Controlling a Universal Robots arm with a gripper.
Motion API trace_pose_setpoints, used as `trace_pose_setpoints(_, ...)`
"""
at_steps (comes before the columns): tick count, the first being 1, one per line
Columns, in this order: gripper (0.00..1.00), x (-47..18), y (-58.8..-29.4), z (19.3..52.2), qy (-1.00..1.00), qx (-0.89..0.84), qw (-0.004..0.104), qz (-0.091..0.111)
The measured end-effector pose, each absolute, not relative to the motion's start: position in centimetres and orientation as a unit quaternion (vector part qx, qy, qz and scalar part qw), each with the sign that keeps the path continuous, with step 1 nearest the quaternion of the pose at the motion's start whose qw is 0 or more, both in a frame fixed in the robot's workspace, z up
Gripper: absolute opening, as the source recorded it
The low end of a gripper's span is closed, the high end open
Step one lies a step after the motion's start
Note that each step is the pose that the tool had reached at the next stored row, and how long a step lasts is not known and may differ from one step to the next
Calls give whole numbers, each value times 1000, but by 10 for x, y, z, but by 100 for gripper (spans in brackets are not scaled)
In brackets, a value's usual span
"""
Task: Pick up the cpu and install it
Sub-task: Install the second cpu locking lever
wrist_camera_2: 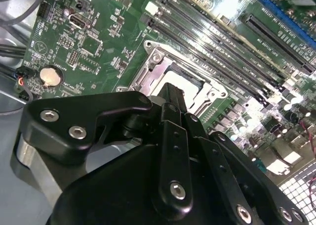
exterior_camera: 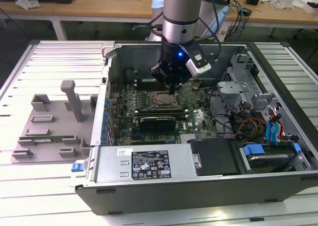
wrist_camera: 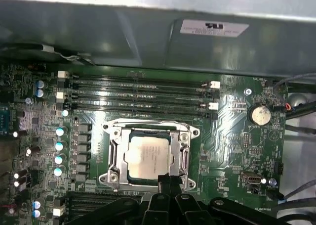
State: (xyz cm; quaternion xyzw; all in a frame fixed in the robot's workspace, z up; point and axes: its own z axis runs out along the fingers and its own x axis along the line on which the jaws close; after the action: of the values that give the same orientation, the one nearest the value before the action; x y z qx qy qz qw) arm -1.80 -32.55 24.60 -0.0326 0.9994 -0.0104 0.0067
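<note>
Open computer case (exterior_camera: pixel 208 186) lying on its side on the slatted table (exterior_camera: pixel 30 186), a grey plastic tray (exterior_camera: pixel 49 126) with posts beside it toward the exterior view's left; inside the case, the green motherboard (exterior_camera: pixel 149 112) with two banks of memory slots (wrist_camera: pixel 138 94) and a coin cell (wrist_camera: pixel 260 114). The arm hangs over the board with its pincer (wrist_camera: pixel 168 181) just above the near edge of the metal socket frame (wrist_camera: pixel 113 151). The cpu (wrist_camera: pixel 148 156), silver-grey top up, lies inside that frame in the first wrist view, so the placing step appears done or nearly so; whether the chip is fully seated cannot be told. The pincer's fingers look drawn together to a narrow tip, holding nothing visible. White labels on the case wall (wrist_camera: pixel 214 27) and front panel (exterior_camera: pixel 150 165) carry print too small to make out
</note>
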Motion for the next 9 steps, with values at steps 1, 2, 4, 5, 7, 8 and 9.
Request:
trace_pose_setpoints(1, 11, -18, -326, 246, 999, -33, 7, -10)
trace_pose_setpoints(2, 11, -18, -327, 246, 999, -33, 7, -10)
trace_pose_setpoints(4, 11, -18, -330, 246, 999, -33, 7, -10)
trace_pose_setpoints(5, 11, -18, -332, 246, 999, -33, 7, -10)
trace_pose_setpoints(7, 11, -18, -335, 246, 999, -33, 7, -10)
trace_pose_setpoints(8, 11, -18, -336, 246, 999, -33, 7, -10)
trace_pose_setpoints(9, 11, -18, -338, 246, 999, -33, 7, -10)
